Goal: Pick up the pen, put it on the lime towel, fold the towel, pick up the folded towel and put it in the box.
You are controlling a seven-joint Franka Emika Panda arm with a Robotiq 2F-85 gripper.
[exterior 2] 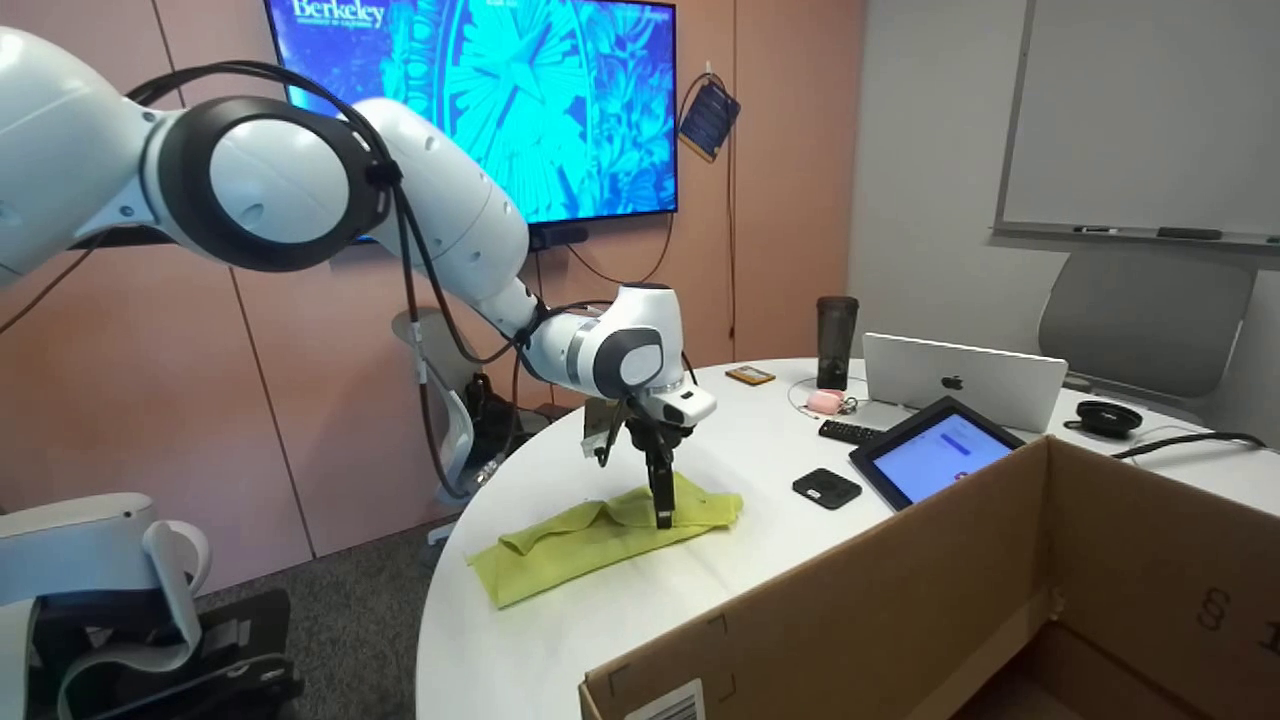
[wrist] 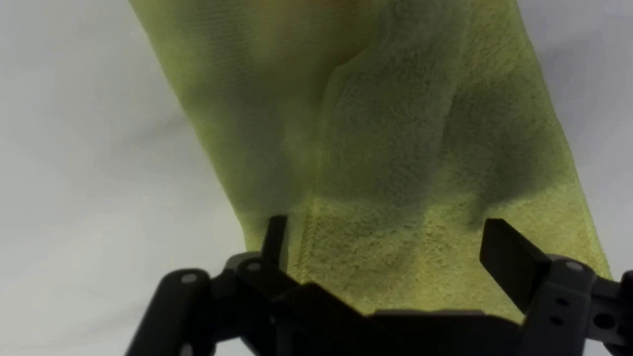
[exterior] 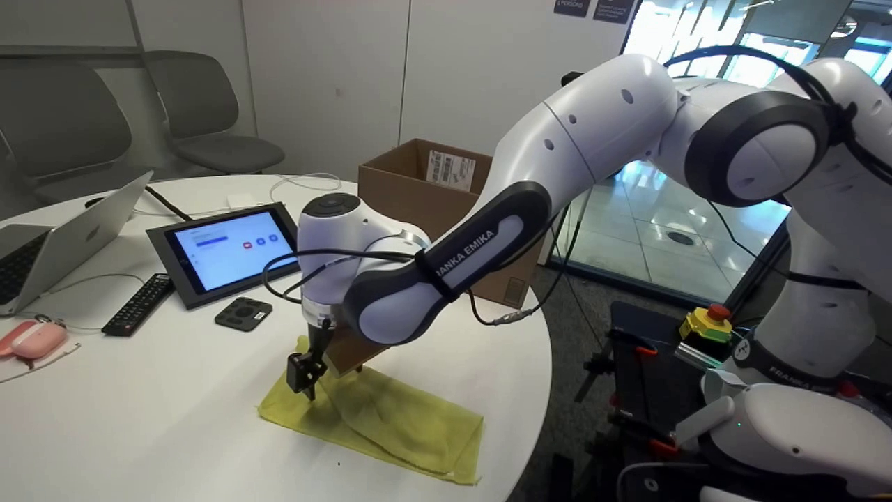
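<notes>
Yellow-green, nubbly in part, creased and doubled over, the lime towel (exterior: 411, 422) lies on the white table (exterior: 174, 418) beneath the gripper (wrist: 383, 242), which is spread wide. The arm (exterior: 516, 226) is marked "FRANKA EMIKA". The cardboard box (exterior 2: 850, 610) bears a barcoded label (exterior: 451, 170), fine print illegible. Laptop (exterior 2: 910, 370): Apple logo (exterior 2: 951, 383). Wall screen (exterior 2: 480, 110): "Berkeley".

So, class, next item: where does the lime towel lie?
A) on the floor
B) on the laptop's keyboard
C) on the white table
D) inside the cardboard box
C: both exterior views show the lime towel on the white table, outside the cardboard box, and in the wrist view it spreads beneath the open claw.
</notes>
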